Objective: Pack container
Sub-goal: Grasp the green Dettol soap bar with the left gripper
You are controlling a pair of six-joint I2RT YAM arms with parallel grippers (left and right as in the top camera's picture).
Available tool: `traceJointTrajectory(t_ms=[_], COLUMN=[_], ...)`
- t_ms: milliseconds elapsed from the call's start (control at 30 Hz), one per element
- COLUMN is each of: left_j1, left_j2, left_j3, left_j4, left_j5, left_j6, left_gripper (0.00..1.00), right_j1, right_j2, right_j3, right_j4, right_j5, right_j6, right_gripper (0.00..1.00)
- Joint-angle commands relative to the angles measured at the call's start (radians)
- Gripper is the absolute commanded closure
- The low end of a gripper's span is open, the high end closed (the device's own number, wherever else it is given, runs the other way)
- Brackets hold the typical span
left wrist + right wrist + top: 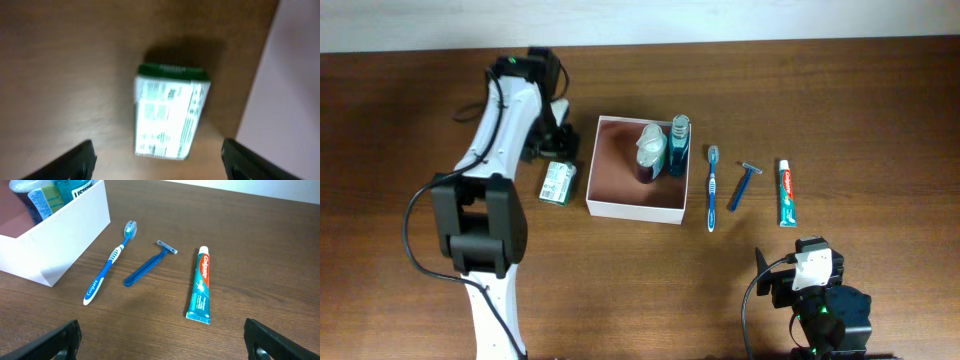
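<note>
The container (620, 208) is a square white box with a pinkish-brown inside, mid-table. It holds a dark bottle with a white cap (649, 152) and a blue mouthwash bottle (678, 146). A small green-and-white carton (557, 184) lies just left of it, also seen in the left wrist view (170, 116). My left gripper (159, 167) is open above the carton, fingers either side. To the box's right lie a blue toothbrush (712, 187), a blue razor (743, 185) and a toothpaste tube (787, 193). My right gripper (162, 345) is open and empty near the front edge.
The container's white wall (285, 95) stands close on the carton's right in the left wrist view. The right wrist view shows the box corner (60, 235), toothbrush (109, 262), razor (150, 264) and toothpaste (201, 283) on the wooden table.
</note>
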Motion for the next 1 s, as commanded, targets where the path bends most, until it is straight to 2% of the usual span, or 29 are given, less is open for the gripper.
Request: traceJointTrajectory(t_ms=[0,167,233,300,400,533,700,800,867,967], left_j1=[-0.006,-0.005,-0.005,-0.005,-0.005,-0.005,-0.003,-0.004,-0.006,-0.021], left_j2=[0.0,0.0,0.0,0.0,-0.004,-0.005,-0.005,-0.005,-0.005,-0.005], left_j3=[-0.138,-0.261,-0.294,-0.316,-0.314,-0.268,-0.098,0.107,0.267,0.375], left_j4=[0.094,0.185,0.213,0.229,0.224,0.179,0.015,-0.135,-0.223,-0.257], left_j5=[0.026,0.026,0.026,0.026,0.026,0.026,0.027,0.044,0.132,0.22], left_j6=[0.064,0.062,0.062,0.062,0.05,0.031,0.023,-0.005,-0.018,-0.018], left_gripper=[0.18,0.19,0.24,0.35,0.67,0.74,0.83,0.89,0.89,0.89], right_j1=[-0.008,-0.008,-0.008,-0.008,-0.008,-0.008,-0.008,-0.008,-0.008,-0.008], right_j2=[-0.006,-0.006,-0.006,-0.006,-0.006,-0.006,-0.006,-0.006,-0.006,-0.006], right_j3=[-0.003,-0.003,-0.003,-0.003,-0.003,-0.003,-0.003,-0.003,-0.003,-0.003], right_j4=[0.002,0.002,0.002,0.002,0.002,0.002,0.002,0.002,0.002,0.002], right_j5=[-0.005,-0.005,-0.005,-0.005,-0.005,-0.005,-0.005,-0.005,-0.005,-0.005], right_j6=[0.012,0.012,0.012,0.012,0.012,0.012,0.012,0.012,0.012,0.012], right_gripper=[0.01,0.01,0.01,0.01,0.01,0.01,0.01,0.01,0.01,0.01])
